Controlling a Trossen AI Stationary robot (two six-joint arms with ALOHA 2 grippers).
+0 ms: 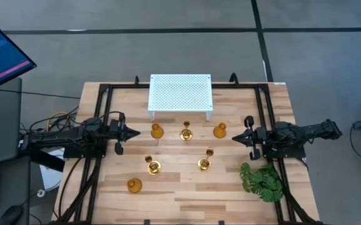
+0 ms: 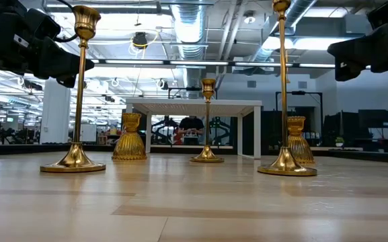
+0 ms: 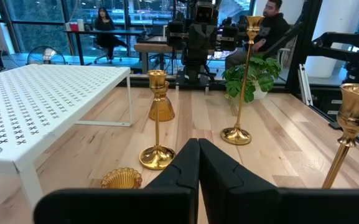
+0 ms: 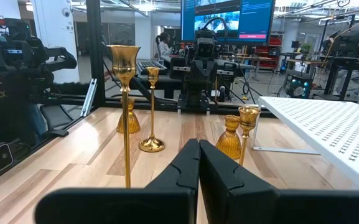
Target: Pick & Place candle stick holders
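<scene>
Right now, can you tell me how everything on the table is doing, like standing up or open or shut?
left gripper: shut, holding nothing, above the table's left side
right gripper: shut, holding nothing, above the right side
three slim candle sticks: standing upright
three squat holders: sitting upright
white perforated stand: standing on its legs, nothing on top
green plant: standing upright near the right corner

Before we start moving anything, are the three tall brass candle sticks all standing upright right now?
Yes, upright. The low view shows the three tall candle sticks with vertical stems on flat round bases.
</scene>
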